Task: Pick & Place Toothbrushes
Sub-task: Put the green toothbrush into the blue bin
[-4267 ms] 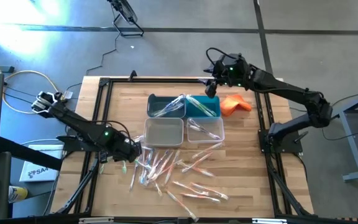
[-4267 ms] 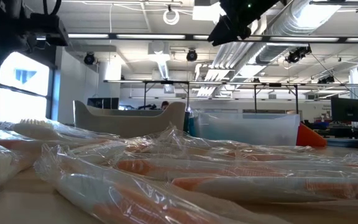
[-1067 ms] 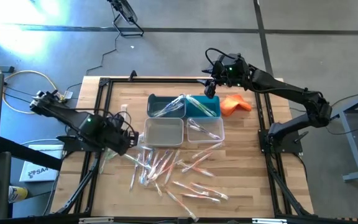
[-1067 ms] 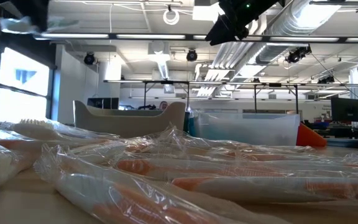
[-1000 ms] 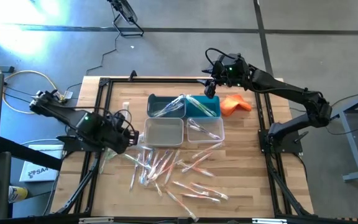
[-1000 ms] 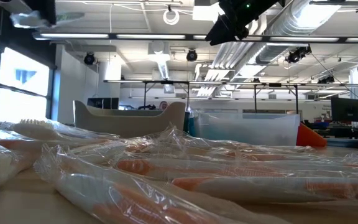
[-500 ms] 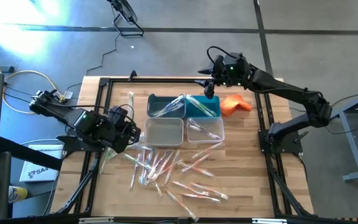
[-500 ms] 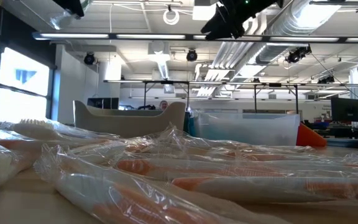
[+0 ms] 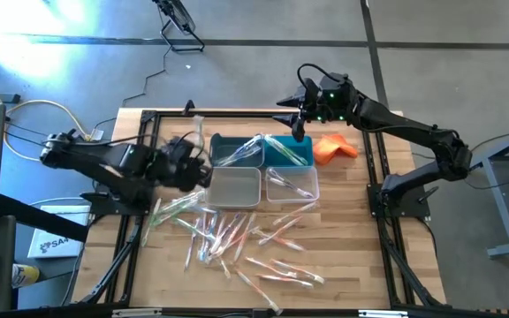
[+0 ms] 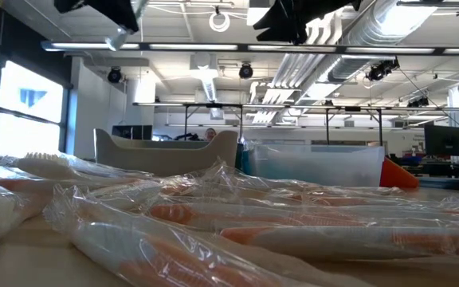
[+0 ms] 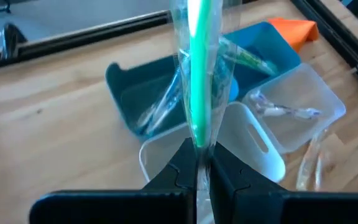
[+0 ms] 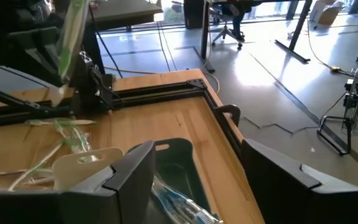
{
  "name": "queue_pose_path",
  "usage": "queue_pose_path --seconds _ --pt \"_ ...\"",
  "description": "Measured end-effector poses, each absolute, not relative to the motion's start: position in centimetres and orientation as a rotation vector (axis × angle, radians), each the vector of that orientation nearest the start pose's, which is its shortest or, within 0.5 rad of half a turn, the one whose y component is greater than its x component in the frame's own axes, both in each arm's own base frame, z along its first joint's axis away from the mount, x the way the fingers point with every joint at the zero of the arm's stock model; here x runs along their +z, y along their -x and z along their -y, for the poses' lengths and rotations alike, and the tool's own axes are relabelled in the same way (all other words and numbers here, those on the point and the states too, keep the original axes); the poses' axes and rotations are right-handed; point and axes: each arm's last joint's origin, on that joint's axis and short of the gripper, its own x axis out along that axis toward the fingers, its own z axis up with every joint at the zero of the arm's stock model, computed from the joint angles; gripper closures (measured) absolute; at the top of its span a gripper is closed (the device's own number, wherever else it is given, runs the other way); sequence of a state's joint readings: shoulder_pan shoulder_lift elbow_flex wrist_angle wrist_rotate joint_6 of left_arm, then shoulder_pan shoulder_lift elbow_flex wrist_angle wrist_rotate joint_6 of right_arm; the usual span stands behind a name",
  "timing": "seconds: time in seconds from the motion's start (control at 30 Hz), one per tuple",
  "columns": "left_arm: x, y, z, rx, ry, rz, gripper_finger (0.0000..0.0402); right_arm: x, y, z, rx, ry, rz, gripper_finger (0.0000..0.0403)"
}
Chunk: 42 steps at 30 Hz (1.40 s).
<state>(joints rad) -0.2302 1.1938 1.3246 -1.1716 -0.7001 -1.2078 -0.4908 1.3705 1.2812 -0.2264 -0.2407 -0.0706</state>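
My left gripper (image 9: 194,166) is shut on a green toothbrush in a clear wrapper (image 11: 197,68), raised over the table's left half beside the dark teal bin (image 9: 235,150). The right wrist view shows this toothbrush (image 12: 73,34) standing nearly upright. Many more wrapped toothbrushes (image 9: 246,243) lie in a loose pile on the wood near the front edge, and some lie in the bins. My right gripper (image 12: 197,180) hangs open over the table's far edge above the bins, holding nothing. My left gripper pinches the wrapped green toothbrush between its two fingers near one end (image 11: 197,142). The fingers come slanting down from the table's left. The long rest of the toothbrush sticks out past the fingertips, rising toward the far edge, clear of the table.
Four bins stand together mid-table: dark teal, blue (image 9: 290,152), a grey one (image 9: 233,187) and a clear one (image 9: 292,184). An orange cloth (image 9: 334,147) lies right of the blue bin. A black frame (image 9: 148,119) runs round the tabletop.
My left gripper has carried the green toothbrush up and toward the table's far edge, to the bins, rolling its wrist so that the toothbrush swung round to point at the far edge. My right gripper stayed in place and turned a little toward the table's left.
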Motion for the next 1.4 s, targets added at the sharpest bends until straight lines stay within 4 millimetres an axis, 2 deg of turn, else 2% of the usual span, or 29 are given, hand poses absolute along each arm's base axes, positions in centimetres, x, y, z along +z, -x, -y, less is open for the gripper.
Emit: queue_pose_path --seconds 0.27,0.6,0.8,0.93,1.2,1.4 --pt "37.4 -22.9 -1.3 0.774 0.528 -0.498 0.0394 37.0 -27.5 13.9 -0.239 -0.088 -0.299 0.0172" --pt "38.0 -25.2 -6.0 0.631 0.422 -0.441 0.0394 37.0 -27.5 13.8 -0.203 -0.094 -0.296 0.0172" --pt "37.5 -26.8 -9.1 0.515 0.359 -0.423 0.0394 37.6 -27.7 13.4 -0.03 -0.093 -0.231 0.0172" --pt "36.9 -28.7 -10.9 0.395 0.326 -0.372 0.0394 37.9 -27.8 13.2 0.037 -0.086 -0.201 0.0172" --pt "35.0 -32.7 -12.4 0.256 0.21 -0.28 0.0394 37.9 -27.8 13.2 0.035 -0.093 -0.2 0.0172" --pt "34.3 -33.7 -12.6 0.194 0.217 -0.272 0.0394 37.9 -27.8 13.4 -0.02 -0.089 -0.207 0.0172"
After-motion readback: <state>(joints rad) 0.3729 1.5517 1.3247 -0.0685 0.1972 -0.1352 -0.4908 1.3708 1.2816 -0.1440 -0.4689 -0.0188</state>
